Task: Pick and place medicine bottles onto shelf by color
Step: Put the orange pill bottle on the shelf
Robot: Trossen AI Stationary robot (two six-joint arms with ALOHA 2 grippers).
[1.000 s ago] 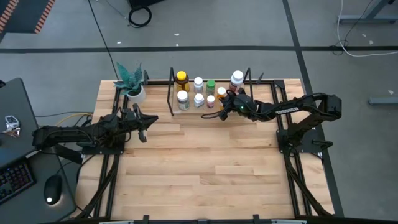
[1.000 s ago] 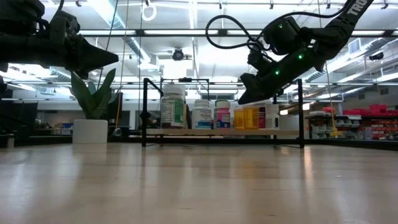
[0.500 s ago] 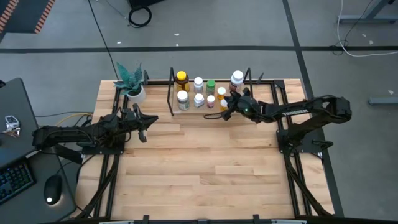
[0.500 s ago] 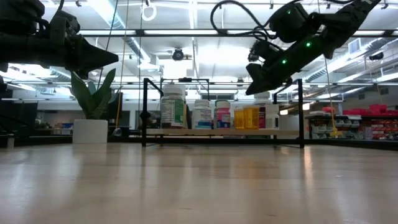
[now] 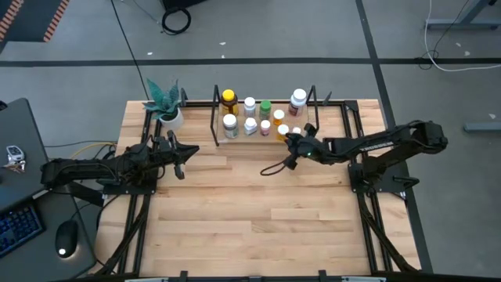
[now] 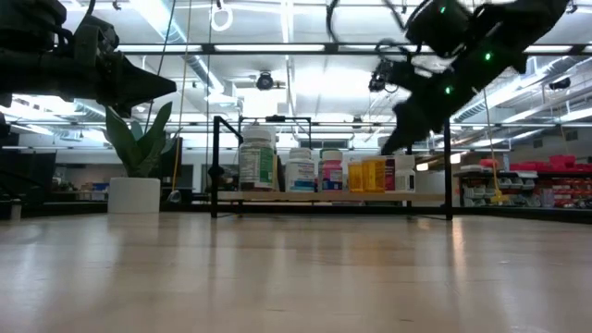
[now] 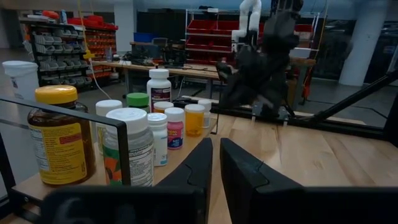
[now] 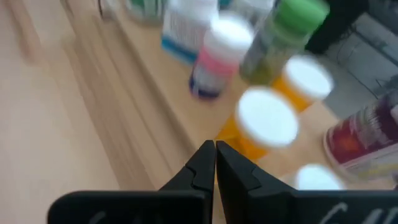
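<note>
The right arm reaches in from the right edge of the table, stretched low and nearly straight, with the right claw hanging just in front of the shelf near its right end. Its fingers are pressed together with nothing between them — the right wrist view shows the two tips meeting. In the low view this claw sits above the bottles, angled downward.

Just beyond the right claw stand two orange bottles with white caps; a pinkish bottle and a green bottle lie a little farther along the shelf, and a tall white-capped bottle stands behind, at the back right. Farther off toward the shelf's other end are a yellow-capped amber bottle and a white bottle. All the medicine bottles stand upright on the shelf.

The left arm waits at the table's left side — the left claw narrowly parted, holding nothing, with a potted plant behind it.
</note>
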